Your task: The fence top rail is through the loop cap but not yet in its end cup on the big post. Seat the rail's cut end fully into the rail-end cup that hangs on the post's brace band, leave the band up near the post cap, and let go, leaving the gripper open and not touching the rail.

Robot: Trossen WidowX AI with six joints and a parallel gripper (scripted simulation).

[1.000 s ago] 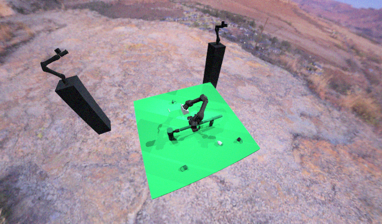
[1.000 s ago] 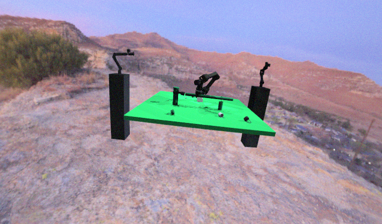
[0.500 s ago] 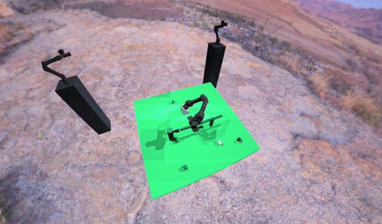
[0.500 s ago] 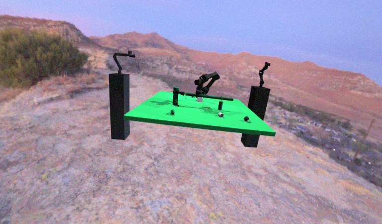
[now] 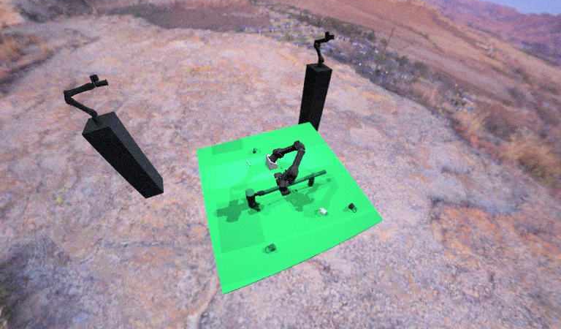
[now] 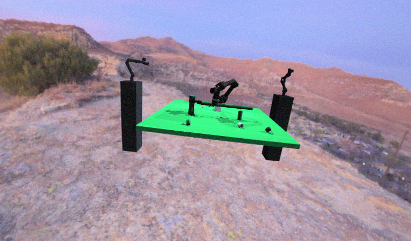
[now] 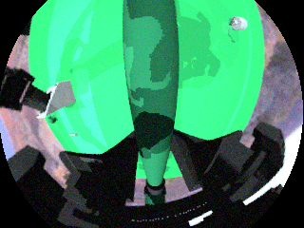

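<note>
You won't find any text, label, brand, number or sign you can read in these views; whatever small markings the parts might carry are too small or blurred for you to make out.

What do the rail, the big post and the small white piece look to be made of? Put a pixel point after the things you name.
Rail point(image 5: 318, 173) point(image 6: 243, 107) point(image 7: 163, 28): perhaps painted metal or plastic; smooth, dark green, softly shaded.

Big post point(image 5: 250, 197) point(image 6: 191, 105): material unclear; its dark surface shows little sheen, so painted metal or plastic both fit.

White piece point(image 5: 323, 211) point(image 6: 240, 125) point(image 7: 238, 23): possibly plastic or pale metal; light and plain, too small to settle.
</note>
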